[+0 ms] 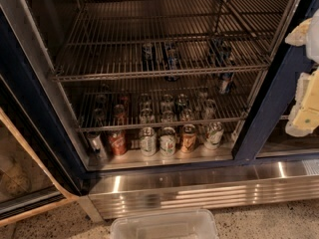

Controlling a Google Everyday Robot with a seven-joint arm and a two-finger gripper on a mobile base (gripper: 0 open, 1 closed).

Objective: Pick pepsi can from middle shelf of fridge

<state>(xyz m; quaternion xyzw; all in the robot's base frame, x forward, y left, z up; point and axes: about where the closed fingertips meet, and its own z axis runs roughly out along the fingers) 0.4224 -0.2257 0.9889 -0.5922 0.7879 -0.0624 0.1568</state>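
Note:
The fridge (259, 113) stands open, with a dark navy frame and chrome wire racks. The middle shelf (99, 75) is the rack below the wide one with the thick front rail. Several dark-blue pepsi cans stand on it towards the back: one left of centre (148, 51), one at the centre (172, 58) and some further right (221, 50). My gripper (305, 96) is a pale shape at the right edge of the view, in front of the navy frame. It is to the right of the cans and well apart from them, and it holds nothing that I can see.
Beneath the middle shelf stand several cans. Red (117, 142), green-and-white (148, 141) and other cans stand on the pale floor panel (149, 158). Below is the steel kick plate (209, 185). A clear plastic bin (164, 226) sits on the floor in front. A glass door (20, 178) is at the left.

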